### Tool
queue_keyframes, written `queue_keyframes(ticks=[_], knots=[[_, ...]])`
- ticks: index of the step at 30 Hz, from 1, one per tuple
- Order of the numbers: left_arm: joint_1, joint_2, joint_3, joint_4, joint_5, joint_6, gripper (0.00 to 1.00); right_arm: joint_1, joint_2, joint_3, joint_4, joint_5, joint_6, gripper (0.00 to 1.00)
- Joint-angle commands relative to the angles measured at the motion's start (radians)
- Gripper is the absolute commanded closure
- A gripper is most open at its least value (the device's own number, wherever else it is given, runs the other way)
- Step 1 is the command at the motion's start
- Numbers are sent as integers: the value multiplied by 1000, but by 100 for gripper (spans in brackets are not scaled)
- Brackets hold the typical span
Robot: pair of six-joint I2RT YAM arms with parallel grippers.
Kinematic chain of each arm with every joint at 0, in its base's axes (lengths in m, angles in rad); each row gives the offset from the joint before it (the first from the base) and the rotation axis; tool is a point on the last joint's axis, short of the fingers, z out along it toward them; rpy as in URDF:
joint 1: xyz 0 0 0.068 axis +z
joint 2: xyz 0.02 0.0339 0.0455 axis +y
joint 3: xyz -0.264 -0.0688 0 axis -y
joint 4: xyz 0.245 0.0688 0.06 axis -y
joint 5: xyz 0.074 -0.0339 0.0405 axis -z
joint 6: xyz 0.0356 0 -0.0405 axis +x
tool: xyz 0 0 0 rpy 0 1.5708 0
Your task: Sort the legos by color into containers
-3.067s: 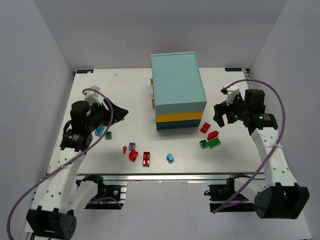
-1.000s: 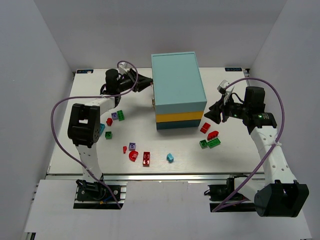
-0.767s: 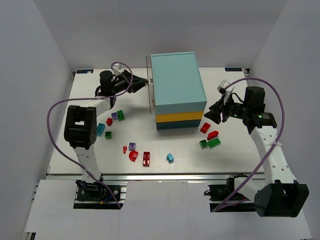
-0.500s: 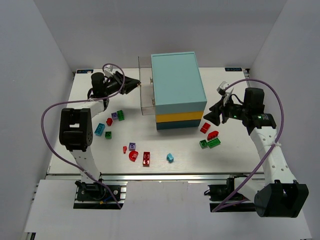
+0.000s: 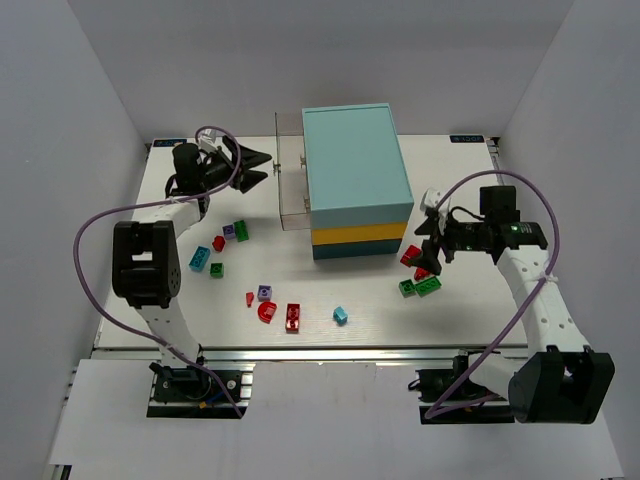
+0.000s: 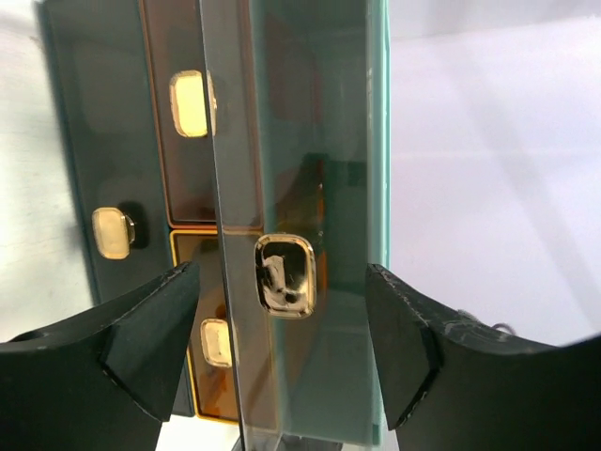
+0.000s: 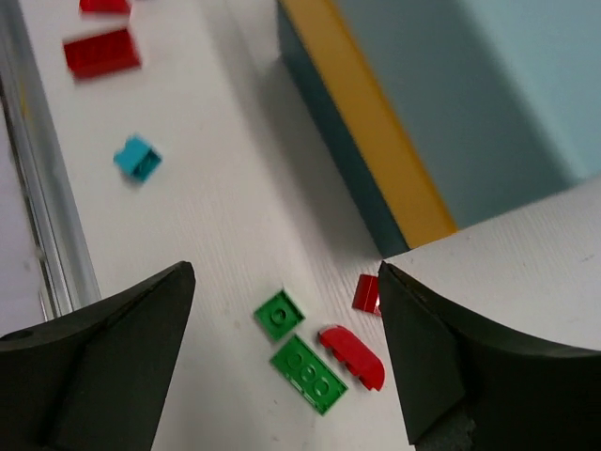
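The teal and yellow cabinet (image 5: pixel 355 180) stands mid-table with one clear drawer (image 5: pixel 290 190) pulled out to its left. My left gripper (image 5: pixel 266 165) is open; in the left wrist view its fingers (image 6: pixel 141 338) stand either side of the drawer's gold handle (image 6: pixel 285 275) without touching it. My right gripper (image 5: pixel 425 255) is open and empty, hovering over two green legos (image 7: pixel 308 373) and two red legos (image 7: pixel 352 357) by the cabinet's front right corner. Other legos lie on the table: a light blue one (image 5: pixel 340 316), red ones (image 5: pixel 293 316), a purple one (image 5: pixel 264 293).
More legos lie at the left: green (image 5: pixel 241 230), purple (image 5: pixel 229 231), red (image 5: pixel 218 243), blue (image 5: pixel 199 258), green (image 5: pixel 217 270). Other closed drawers with gold handles (image 6: pixel 115 232) show on the cabinet's left face. The table's front edge rail (image 7: pixel 38 216) runs near the light blue lego (image 7: pixel 137 157).
My left gripper pulled the clear drawer out leftward by its handle, then opened around it. My right gripper moved toward the red and green legos.
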Motion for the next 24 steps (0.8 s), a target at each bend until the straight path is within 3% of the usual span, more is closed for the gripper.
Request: queue_keyframes(ticks=[1, 2, 5, 10, 18, 24], knots=[[38, -122, 14, -80, -29, 48, 19, 3, 48, 13, -271, -31, -459, 18], [55, -133, 17, -112, -52, 61, 19, 4, 62, 6, -346, 7, -598, 20], [92, -180, 48, -366, -123, 195, 19, 3, 105, -17, -411, 86, -761, 26], [101, -291, 91, -692, -335, 380, 18, 4, 126, -106, -378, 181, -895, 27], [101, -559, -113, -919, -455, 528, 14, 23, 155, -212, -224, 238, -920, 11], [101, -713, -220, -1010, -477, 558, 14, 67, 183, -254, -73, 253, -849, 11]])
